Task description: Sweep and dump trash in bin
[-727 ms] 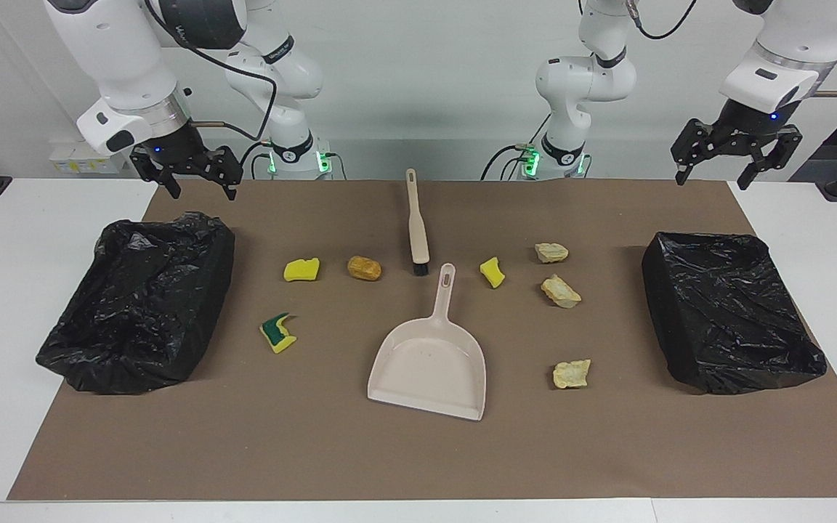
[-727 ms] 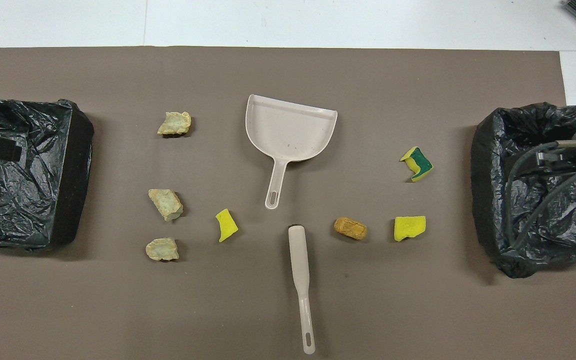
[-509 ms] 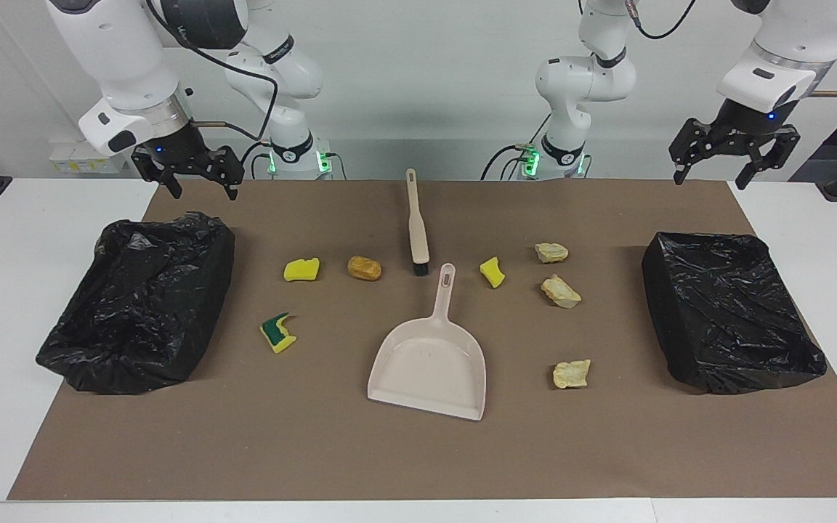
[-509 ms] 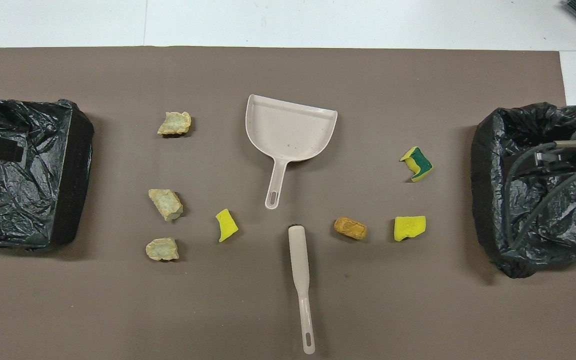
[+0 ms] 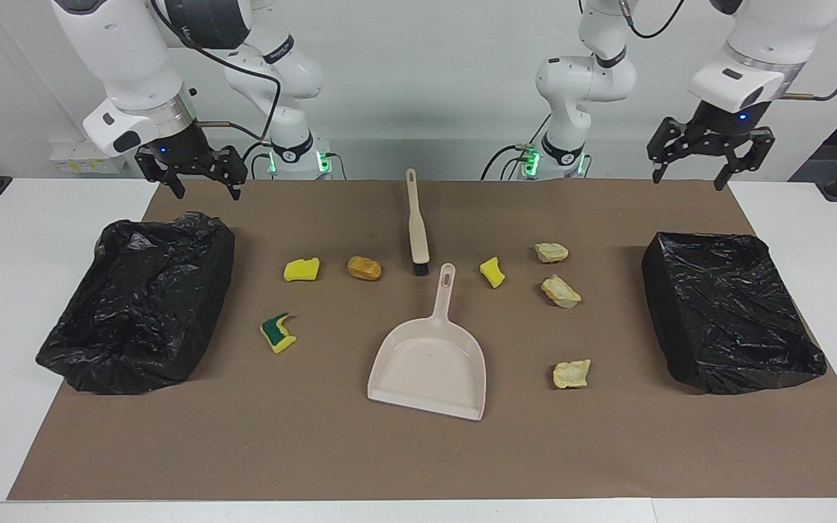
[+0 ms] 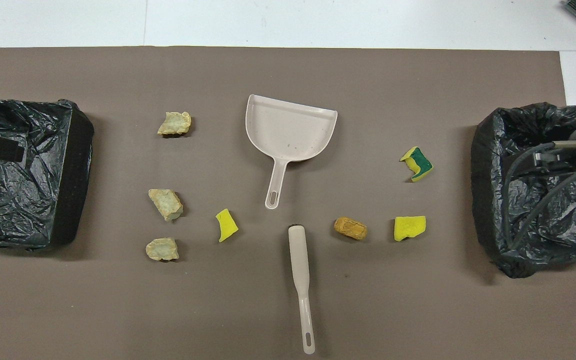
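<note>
While the trash (image 5: 561,290) lies scattered, left gripper (image 5: 688,175) and right gripper (image 5: 205,187) aloft, jaws released.

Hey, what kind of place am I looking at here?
Probably a robotics lab set up for a cleaning test: a brown mat on a white table, a dustpan, a brush and scattered scraps between two bag-lined bins.

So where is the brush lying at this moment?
The brush lies flat on the brown mat at the table's middle, nearer to the robots than the dustpan, its bristles close to the dustpan's handle tip.
</note>
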`<action>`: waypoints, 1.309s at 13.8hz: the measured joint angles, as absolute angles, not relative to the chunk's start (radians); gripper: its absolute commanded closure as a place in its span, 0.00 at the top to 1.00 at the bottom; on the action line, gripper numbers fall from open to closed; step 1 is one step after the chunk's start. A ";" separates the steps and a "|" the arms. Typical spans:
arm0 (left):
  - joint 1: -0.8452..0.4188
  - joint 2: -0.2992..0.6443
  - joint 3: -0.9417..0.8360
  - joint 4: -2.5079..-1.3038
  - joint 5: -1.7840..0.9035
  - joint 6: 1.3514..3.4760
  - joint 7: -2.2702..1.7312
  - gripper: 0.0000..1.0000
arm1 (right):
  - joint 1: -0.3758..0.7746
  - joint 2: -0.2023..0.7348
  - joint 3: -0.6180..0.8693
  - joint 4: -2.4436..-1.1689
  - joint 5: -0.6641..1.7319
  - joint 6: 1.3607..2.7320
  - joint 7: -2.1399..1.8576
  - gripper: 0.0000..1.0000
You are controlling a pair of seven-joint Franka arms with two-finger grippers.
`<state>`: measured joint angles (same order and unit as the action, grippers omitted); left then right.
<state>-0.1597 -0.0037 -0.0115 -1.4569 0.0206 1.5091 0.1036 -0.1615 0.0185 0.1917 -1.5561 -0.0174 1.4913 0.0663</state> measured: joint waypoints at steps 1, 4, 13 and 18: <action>-0.188 -0.010 -0.012 -1.474 0.021 1.514 0.069 1.00 | -0.162 0.018 0.192 -1.557 -0.017 1.491 0.062 1.00; -0.293 -0.039 -0.016 -1.567 0.020 1.562 -0.046 1.00 | -0.159 0.010 0.193 -1.566 -0.016 1.490 0.045 1.00; -0.350 -0.077 -0.016 -1.656 0.020 1.620 -0.083 1.00 | -0.123 0.078 0.198 -1.573 0.055 1.576 0.058 1.00; -0.390 -0.079 -0.017 -1.663 0.015 1.620 -0.094 1.00 | -0.025 0.158 0.201 -1.574 0.059 1.670 0.158 1.00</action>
<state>-0.3897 -0.0787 -0.0170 -1.6630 0.0152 1.6204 -0.0938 -0.0253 0.1584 0.2008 -1.5744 0.0594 1.6696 0.1583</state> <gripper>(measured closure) 0.000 0.000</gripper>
